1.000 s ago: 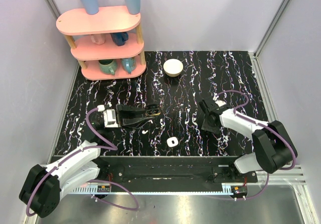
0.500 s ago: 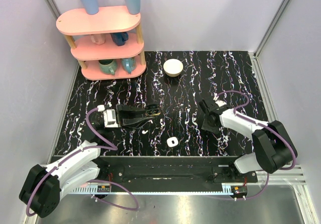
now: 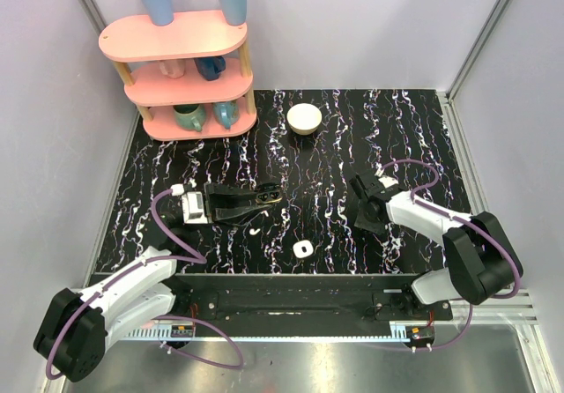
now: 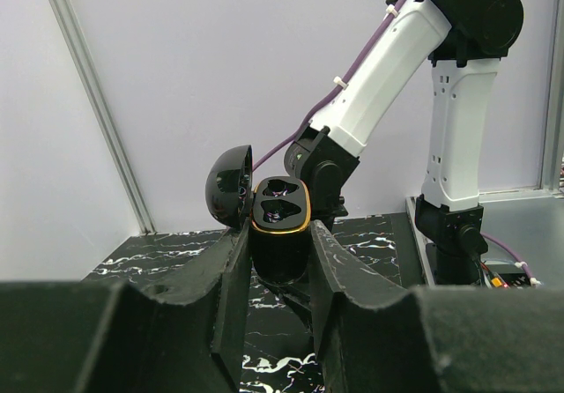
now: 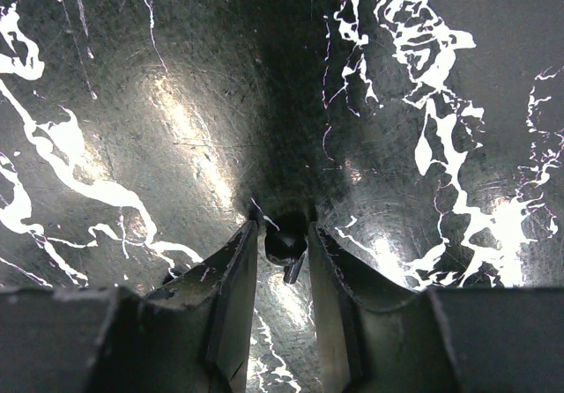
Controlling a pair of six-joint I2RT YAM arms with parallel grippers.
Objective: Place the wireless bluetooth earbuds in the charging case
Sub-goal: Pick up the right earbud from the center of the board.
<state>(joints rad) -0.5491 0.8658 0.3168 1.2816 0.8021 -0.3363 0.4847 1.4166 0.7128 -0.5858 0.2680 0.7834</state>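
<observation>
The charging case (image 4: 280, 226) is black with a gold rim, not white. Its lid (image 4: 229, 186) is swung open to the left, and both moulded sockets look empty. My left gripper (image 4: 280, 265) is shut on the case body and holds it above the table, left of centre in the top view (image 3: 267, 196). My right gripper (image 5: 282, 234) points down at the table at the right (image 3: 367, 218). Its fingers are closed around a small glossy black earbud (image 5: 285, 245) at the table surface. A second black earbud seems to lie on the table just left of the fingers.
A small white rounded-square piece with a dark spot (image 3: 302, 249) and a tiny white curved piece (image 3: 254, 231) lie near the front edge. A white bowl (image 3: 305, 117) stands at the back. A pink shelf with cups (image 3: 181, 71) fills the back left corner.
</observation>
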